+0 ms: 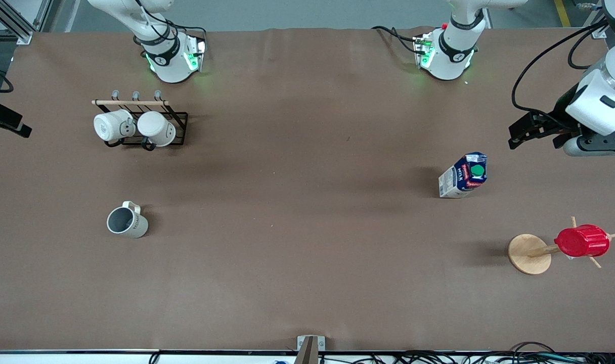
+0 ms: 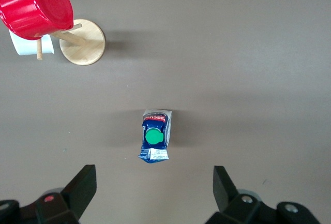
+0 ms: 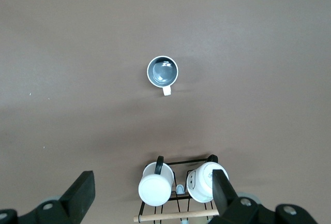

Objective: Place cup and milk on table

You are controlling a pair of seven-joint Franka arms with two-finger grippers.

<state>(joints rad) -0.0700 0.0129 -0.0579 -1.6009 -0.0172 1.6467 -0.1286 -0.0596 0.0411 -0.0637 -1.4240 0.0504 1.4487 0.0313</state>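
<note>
Both grippers' fingers wide, left gripper [image 2: 154,193] over milk [image 2: 154,136], right gripper [image 3: 154,195] over rack [image 3: 178,193].

I'm looking into a robotics lab, not a kitchen. The table [image 1: 307,253] is a wide bench under plain brown covering, with two white robot arm bases [image 1: 172,55] bolted along one edge, green status lights glowing on them. Aluminium framing [image 1: 14,20] stands at a corner, and black cables [image 1: 489,358] trail along the edge nearest my front camera. The floor is bare grey.
</note>
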